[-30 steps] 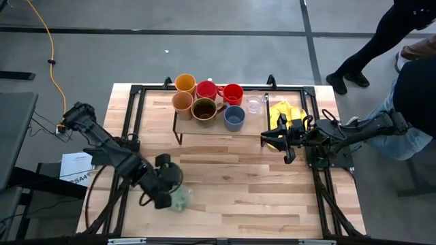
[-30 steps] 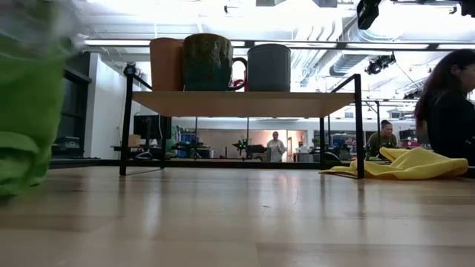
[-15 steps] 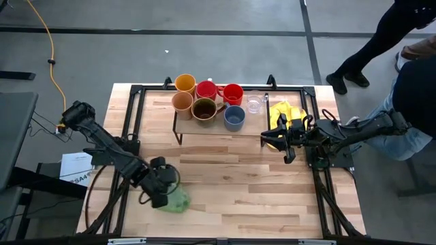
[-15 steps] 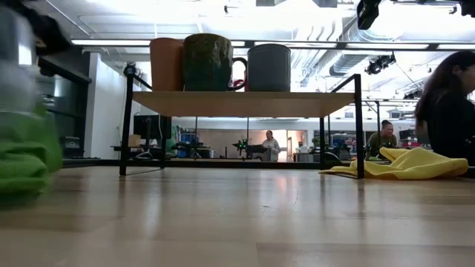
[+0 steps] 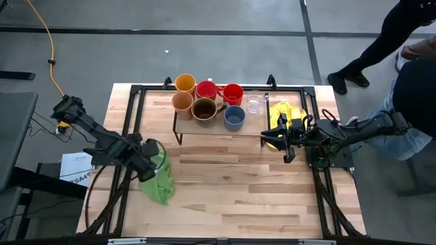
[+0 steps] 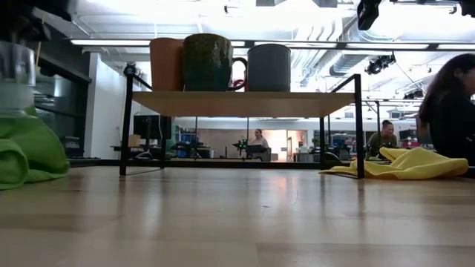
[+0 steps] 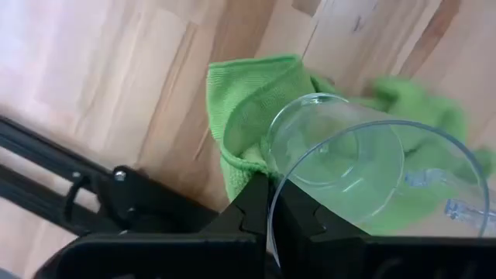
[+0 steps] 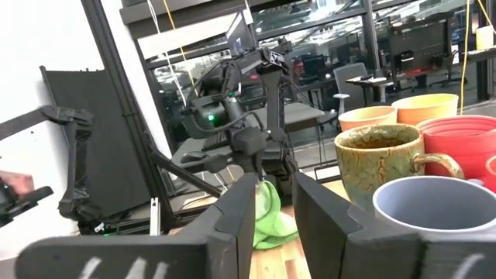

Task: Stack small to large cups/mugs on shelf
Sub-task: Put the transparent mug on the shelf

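My left gripper [image 5: 147,160] is near the table's left edge, shut on a clear glass [image 7: 364,170] over the green cloth [image 5: 159,181]. In the low view the glass [image 6: 15,70] stands upright above the cloth [image 6: 30,148]. The shelf [image 5: 212,128] at the far middle carries a yellow-orange cup [image 5: 185,83], a tan cup [image 5: 182,102], two red mugs [image 5: 206,89] [image 5: 232,93], a brown mug [image 5: 204,109], a blue-grey mug [image 5: 234,118] and a second clear glass [image 5: 254,103]. My right gripper [image 5: 281,141] is open and empty, right of the shelf. My left gripper pinches the glass's wall at the rim [image 7: 271,209], one finger inside and one outside. The fingers come from above, pointing down. The glass hangs upright below them, its base [image 7: 333,147] over the green cloth; whether the base touches the cloth I cannot tell.
A yellow cloth [image 5: 285,112] lies at the table's far right, by the shelf's right legs. People stand and sit beyond the table's right edge [image 5: 409,82]. Bare wood lies between the shelf and the near edge [image 5: 245,184].
My left gripper has gone toward the table's left and far edges and down, carrying the clear glass. The green cloth has been drawn along with it and now lies crumpled near the left edge, below the glass.
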Controlling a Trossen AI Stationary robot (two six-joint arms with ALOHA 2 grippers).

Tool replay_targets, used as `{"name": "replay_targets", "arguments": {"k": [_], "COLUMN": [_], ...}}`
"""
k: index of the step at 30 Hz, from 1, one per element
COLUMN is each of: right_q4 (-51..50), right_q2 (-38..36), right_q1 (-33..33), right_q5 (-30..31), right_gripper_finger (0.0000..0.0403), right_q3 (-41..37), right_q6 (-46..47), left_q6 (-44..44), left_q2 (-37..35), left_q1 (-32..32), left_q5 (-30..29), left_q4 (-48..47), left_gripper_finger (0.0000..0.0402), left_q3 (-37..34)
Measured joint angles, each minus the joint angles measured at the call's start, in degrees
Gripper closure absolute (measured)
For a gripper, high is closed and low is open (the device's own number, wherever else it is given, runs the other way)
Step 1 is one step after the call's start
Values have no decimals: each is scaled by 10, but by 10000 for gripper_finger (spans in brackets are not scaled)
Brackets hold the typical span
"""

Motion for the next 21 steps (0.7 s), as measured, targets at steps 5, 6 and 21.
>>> {"name": "replay_targets", "arguments": {"k": [5,6,21], "right_q4": [0,0,-5], "right_q2": [0,0,0], "right_q1": [0,0,0], "right_q5": [0,0,1], "right_gripper_finger": [322,322,322], "right_q3": [0,0,0], "right_q6": [0,0,0], "left_q6": [53,64,150], "left_q2": [18,22,219], "left_q1": [61,69,91], "left_q5": [8,9,86], "left_q4": [127,164,363], "left_gripper_finger": [401,401,401], "left_q3": [0,0,0]}}
